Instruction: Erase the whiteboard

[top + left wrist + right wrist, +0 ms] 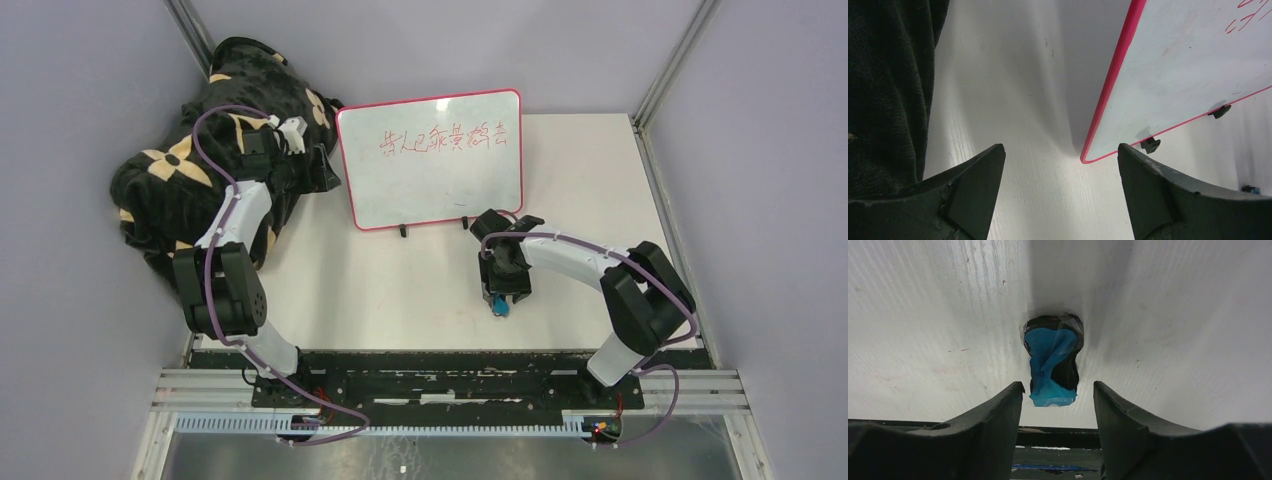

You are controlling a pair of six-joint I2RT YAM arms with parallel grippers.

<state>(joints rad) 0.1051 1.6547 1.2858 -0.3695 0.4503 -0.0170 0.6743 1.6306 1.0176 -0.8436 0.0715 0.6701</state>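
- The whiteboard (pixel 432 160) sits on the white table (pixel 400 300), with red writing across its far half and two black feet on its near edge.
- The left gripper (pixel 1060 150) hovers just off the whiteboard's near left corner, jaws spread wide with nothing between them.
- A dark patterned cloth (pixel 190 160) lies left of the whiteboard, beside that gripper.
- The right gripper (pixel 1058 386) is in front of the whiteboard's near right edge, jaws parted either side of a small blue eraser (pixel 1050 365). It seems unpinched, though contact is hard to judge.

A robotics lab cell: plain grey panel walls (pixel 80 60) enclose a white surface (pixel 400 290), with robot arms (pixel 570 255) bolted to aluminium rails (pixel 700 382) at the frame's bottom.
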